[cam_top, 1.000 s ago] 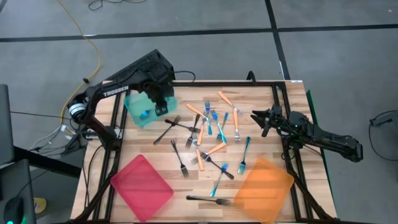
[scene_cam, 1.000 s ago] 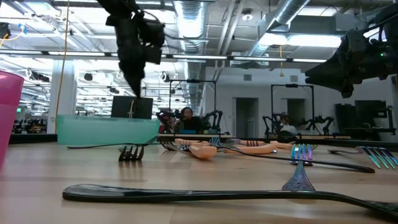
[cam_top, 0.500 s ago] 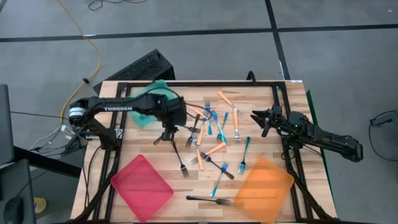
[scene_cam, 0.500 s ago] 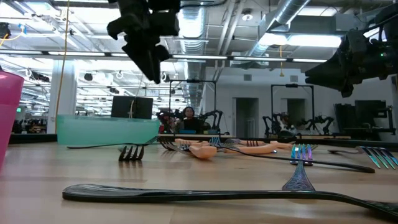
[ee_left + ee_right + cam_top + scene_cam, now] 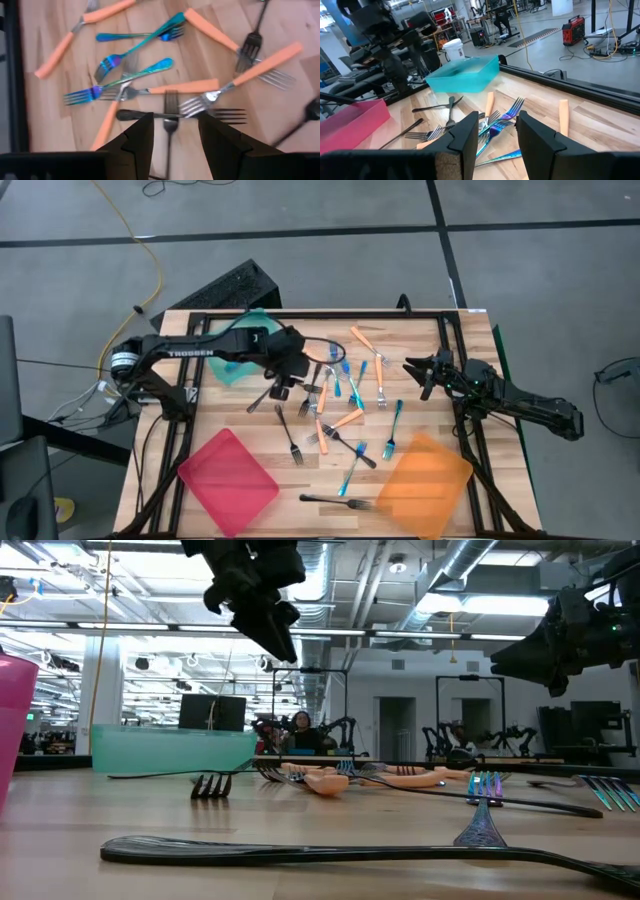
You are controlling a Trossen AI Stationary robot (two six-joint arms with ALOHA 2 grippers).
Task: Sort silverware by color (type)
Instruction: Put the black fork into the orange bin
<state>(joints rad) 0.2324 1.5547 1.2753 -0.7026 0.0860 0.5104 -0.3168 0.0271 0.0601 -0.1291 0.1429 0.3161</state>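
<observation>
Trays sat at three spots on the wooden table (image 5: 420, 330): going from left to right in the high view, we saw a red tray (image 5: 228, 482) at the near left corner, a teal tray (image 5: 232, 362) by the far left edge, and an orange tray (image 5: 425, 472) at the near right. The left gripper (image 5: 283, 383) hung in the air just right of the teal tray, over the left fringe of the forks, its fingers (image 5: 137, 140) apart with nothing between them. Below it, in its wrist view, lay a black fork (image 5: 182, 115) crossed by an orange-handled fork (image 5: 250, 70) and another black fork (image 5: 120, 80). The silverware (image 5: 340, 405) lay scattered and overlapping across the middle of the table, with a blue piece already in the teal tray. The right gripper (image 5: 418, 372) waited above the table's right side, its fingers (image 5: 467, 135) apart and empty.
</observation>
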